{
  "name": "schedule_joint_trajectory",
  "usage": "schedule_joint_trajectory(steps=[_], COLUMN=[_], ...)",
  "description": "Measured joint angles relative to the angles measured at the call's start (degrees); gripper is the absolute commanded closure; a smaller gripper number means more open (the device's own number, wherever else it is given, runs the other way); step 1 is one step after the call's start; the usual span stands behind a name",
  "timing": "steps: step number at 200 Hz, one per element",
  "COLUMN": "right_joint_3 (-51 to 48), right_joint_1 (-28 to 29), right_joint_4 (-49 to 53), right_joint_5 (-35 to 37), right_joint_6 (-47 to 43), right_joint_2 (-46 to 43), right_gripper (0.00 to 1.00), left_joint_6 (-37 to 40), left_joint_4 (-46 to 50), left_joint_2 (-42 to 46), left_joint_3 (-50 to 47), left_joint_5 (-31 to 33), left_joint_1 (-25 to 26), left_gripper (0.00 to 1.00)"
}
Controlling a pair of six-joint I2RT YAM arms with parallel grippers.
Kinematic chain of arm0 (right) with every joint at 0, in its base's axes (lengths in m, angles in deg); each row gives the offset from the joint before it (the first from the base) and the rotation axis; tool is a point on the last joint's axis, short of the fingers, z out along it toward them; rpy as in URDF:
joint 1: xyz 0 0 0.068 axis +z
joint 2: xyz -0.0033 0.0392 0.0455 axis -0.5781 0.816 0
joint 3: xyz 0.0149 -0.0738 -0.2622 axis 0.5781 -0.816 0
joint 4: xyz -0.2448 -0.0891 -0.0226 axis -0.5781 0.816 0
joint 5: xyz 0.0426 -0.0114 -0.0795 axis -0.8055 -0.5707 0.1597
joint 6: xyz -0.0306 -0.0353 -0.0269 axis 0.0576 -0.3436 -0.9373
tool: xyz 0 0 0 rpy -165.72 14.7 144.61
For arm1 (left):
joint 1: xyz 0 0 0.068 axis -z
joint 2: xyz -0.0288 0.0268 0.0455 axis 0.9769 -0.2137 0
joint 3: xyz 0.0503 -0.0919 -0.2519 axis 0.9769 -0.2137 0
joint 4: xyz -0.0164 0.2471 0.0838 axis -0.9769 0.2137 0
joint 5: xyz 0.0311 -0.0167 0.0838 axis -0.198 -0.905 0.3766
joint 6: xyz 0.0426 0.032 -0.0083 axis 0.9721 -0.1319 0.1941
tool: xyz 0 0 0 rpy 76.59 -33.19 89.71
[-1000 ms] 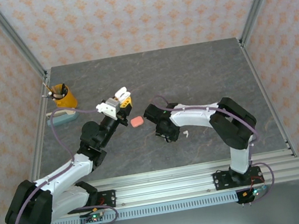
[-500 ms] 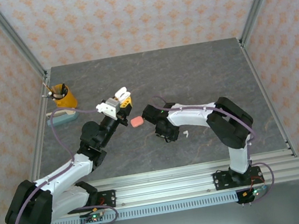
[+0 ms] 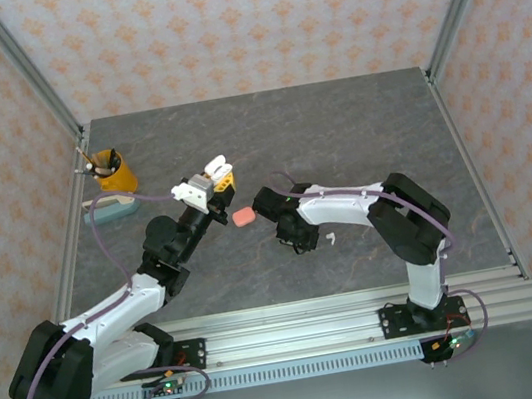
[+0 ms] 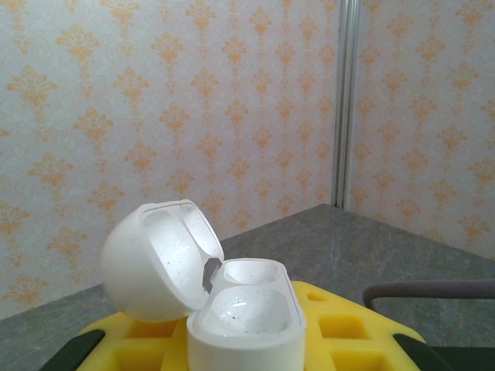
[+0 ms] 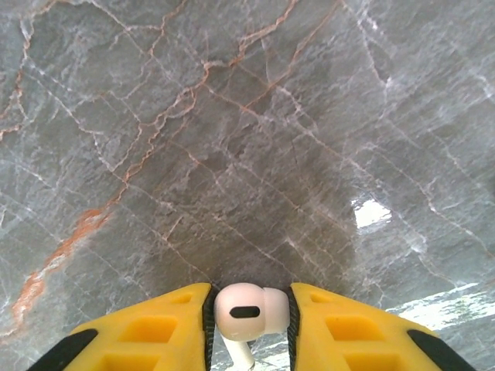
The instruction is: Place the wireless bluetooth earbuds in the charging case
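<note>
Holding the white charging case [image 4: 246, 305] up with its lid thrown back, the left gripper [image 4: 247, 344] is clamped tight on it, offering empty wells. The right gripper [image 5: 250, 303], low over the worktop's [image 3: 357, 134] middle, pinches a white earbud [image 5: 246, 312] narrowly between its pads, apparently for lifting.

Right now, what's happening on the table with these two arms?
The left gripper holds the white charging case, lid open, both wells empty. The right gripper has a white earbud pinched between its yellow fingers, low over the table. A second white earbud lies on the table beside that arm.
</note>
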Motion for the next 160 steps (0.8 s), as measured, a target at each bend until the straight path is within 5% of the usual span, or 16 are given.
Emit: schedule_joint_trajectory(steps=[160], right_joint_3=[-7.54], right_joint_1=[0.26], right_joint_4=[-10.14], right_joint_5=[4.94], right_joint_6=[-3.78], right_joint_2=[-8.24], right_gripper=[0.73], left_joint_6=[0.0], left_joint_4=[1.55], left_joint_2=[0.0], left_joint_3=[0.96], left_joint_5=[-0.02], left_joint_1=[0.0], left_gripper=[1.0])
